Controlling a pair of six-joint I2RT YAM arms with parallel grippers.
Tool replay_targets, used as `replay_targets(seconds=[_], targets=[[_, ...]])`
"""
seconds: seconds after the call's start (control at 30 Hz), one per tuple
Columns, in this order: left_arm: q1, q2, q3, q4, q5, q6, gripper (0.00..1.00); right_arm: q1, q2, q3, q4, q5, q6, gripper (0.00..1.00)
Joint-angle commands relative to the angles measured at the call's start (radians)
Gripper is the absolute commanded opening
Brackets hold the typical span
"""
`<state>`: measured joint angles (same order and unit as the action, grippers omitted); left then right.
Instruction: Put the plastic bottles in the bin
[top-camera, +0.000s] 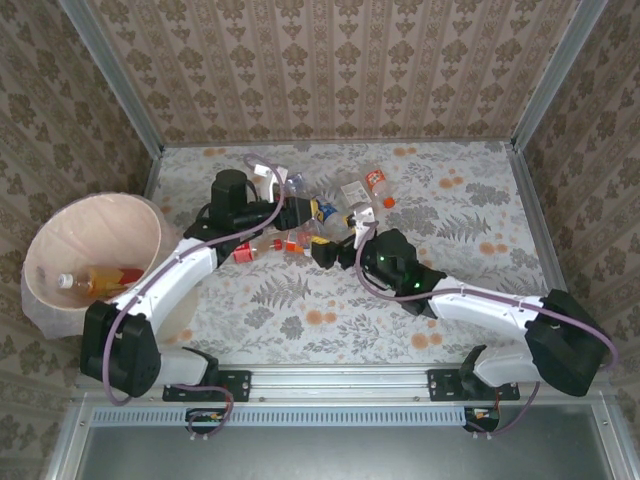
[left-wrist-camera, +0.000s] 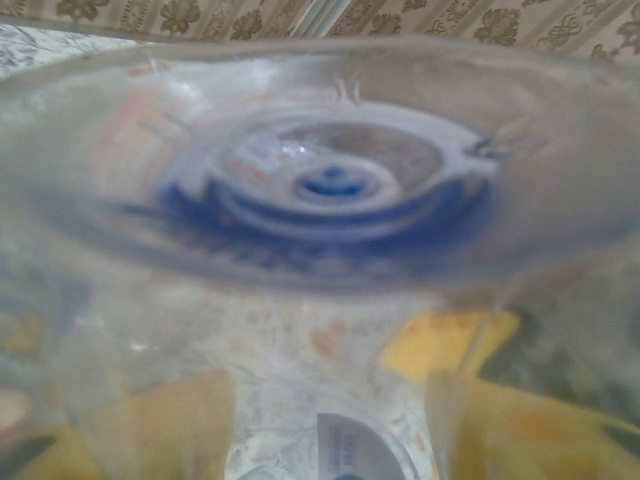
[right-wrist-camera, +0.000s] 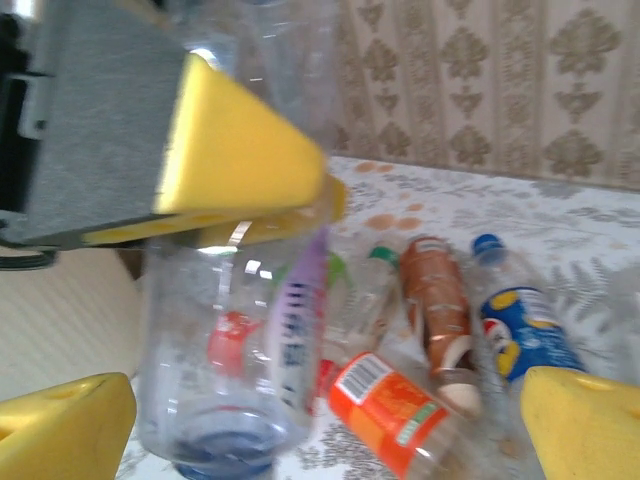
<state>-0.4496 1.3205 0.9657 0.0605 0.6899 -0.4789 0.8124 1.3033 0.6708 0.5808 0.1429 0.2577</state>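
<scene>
Between the yellow fingers (left-wrist-camera: 180, 420) of the left gripper (left-wrist-camera: 330, 400) a clear bottle (left-wrist-camera: 330, 185) is pinched. It lies crosswise so close to the left wrist camera that its blue-tinted base blurs across the view. From the right wrist, one of those yellow fingers presses on the upper side of this bottle, whose purple-striped label hangs below.

Just right of it, the right gripper (right-wrist-camera: 325, 400) has its jaws spread wide, with nothing between them. Its fingers flank the pile, well above it.

Beyond the open jaws the loose bottles crowd together on the table (top-camera: 450, 290). An orange-labelled bottle (right-wrist-camera: 385, 410) lies nearest and a brown-labelled bottle (right-wrist-camera: 435, 310) lies behind it. A blue-capped bottle (right-wrist-camera: 515, 320) lies to the right and a green-capped bottle (right-wrist-camera: 370, 290) to the left. A red label shows through the held bottle's wall. From above, both grippers meet over this cluster at mid-table, so each arm closes off one side of it. A red-capped bottle (top-camera: 245, 250) lies partly under the left arm.

Well apart at the near left stands the bin (top-camera: 60, 215), with one bottle (top-camera: 100, 280) already lying inside. Patterned walls (top-camera: 330, 70) enclose the table.
</scene>
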Motion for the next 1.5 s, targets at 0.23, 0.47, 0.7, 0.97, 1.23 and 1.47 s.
replay_targets(seconds=[0.23,0.47,0.7,0.97,1.23,1.47], targets=[[-0.047,-0.074,0.118,-0.253,-0.259,0.19,0.52,-0.012,-0.039,-0.017,-0.277,0.415,0.045,1.0],[-0.047,-0.211,0.197,-0.355,-0.385,0.277,0.52,-0.055,-0.036,-0.039,-0.201,0.448,0.095,1.0],[-0.045,-0.281,0.355,-0.658,-0.729,0.325,0.49,-0.122,-0.047,-0.066,-0.157,0.394,0.14,1.0],[-0.033,-0.361,0.501,-0.777,-0.945,0.576,0.51,-0.163,-0.048,-0.055,-0.162,0.335,0.158,1.0],[0.161,-0.369,0.556,-0.852,-1.044,0.715,0.51,-0.179,-0.019,-0.043,-0.154,0.324,0.14,1.0],[0.472,-0.343,0.605,-0.976,-1.0,0.581,0.51,-0.183,0.002,-0.027,-0.154,0.299,0.095,1.0]])
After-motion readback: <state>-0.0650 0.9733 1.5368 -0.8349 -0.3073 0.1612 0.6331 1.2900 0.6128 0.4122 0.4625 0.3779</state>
